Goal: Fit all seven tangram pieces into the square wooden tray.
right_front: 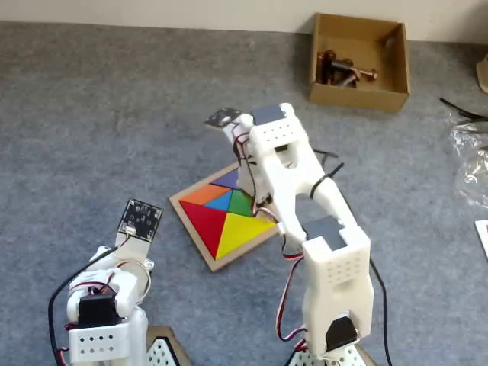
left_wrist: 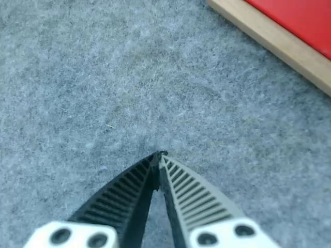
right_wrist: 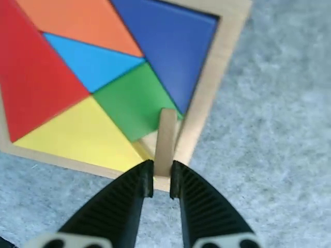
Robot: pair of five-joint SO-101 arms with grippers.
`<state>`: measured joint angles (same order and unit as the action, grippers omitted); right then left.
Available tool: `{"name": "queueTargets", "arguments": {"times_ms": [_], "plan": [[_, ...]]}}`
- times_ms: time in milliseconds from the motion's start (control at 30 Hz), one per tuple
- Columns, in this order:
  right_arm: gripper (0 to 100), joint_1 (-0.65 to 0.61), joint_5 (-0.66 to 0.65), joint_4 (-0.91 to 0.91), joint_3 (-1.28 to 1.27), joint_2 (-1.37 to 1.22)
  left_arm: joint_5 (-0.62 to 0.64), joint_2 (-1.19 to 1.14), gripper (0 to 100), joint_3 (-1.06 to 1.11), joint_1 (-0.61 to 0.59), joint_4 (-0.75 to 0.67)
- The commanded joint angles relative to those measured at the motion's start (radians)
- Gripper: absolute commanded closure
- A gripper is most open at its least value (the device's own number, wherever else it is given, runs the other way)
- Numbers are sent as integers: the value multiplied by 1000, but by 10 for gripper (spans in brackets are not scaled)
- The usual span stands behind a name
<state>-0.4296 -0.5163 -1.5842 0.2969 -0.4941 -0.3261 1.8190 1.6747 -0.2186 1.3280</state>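
1. Right wrist view: six pieces lie flat in the wooden tray [right_wrist: 207, 113]: red piece [right_wrist: 36, 88], orange piece [right_wrist: 88, 23], light blue piece [right_wrist: 88, 64], green piece [right_wrist: 134, 101], dark blue piece [right_wrist: 165, 41] and yellow piece [right_wrist: 83, 134].
2. The right gripper [right_wrist: 161, 173] pinches a pale seventh piece [right_wrist: 166, 139] on edge at the bare gap between the green piece and the rim. Laying it flat looks like the last step.
3. The left gripper [left_wrist: 159, 157], jaws together on nothing, hangs over grey carpet [left_wrist: 103, 77] near the tray.
4. No writing is legible on the tray or pieces.

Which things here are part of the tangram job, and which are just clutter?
Job: wooden tray, coloured pieces in it, pale piece held on edge by the right gripper.
Lying about: cardboard box, metal bits inside it, clear plastic.
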Motion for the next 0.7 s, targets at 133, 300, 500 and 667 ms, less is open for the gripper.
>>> {"name": "queueTargets", "arguments": {"times_ms": [133,300,500,667], "plan": [[950,41,11,8,-1,22,11,8,986,21,-4,8],[950,33,11,8,-1,19,11,8,986,21,-4,8],[949,7,11,10,-2,18,11,8,986,21,-4,8],[914,-22,11,8,-15,18,11,8,986,21,-4,8]]}}
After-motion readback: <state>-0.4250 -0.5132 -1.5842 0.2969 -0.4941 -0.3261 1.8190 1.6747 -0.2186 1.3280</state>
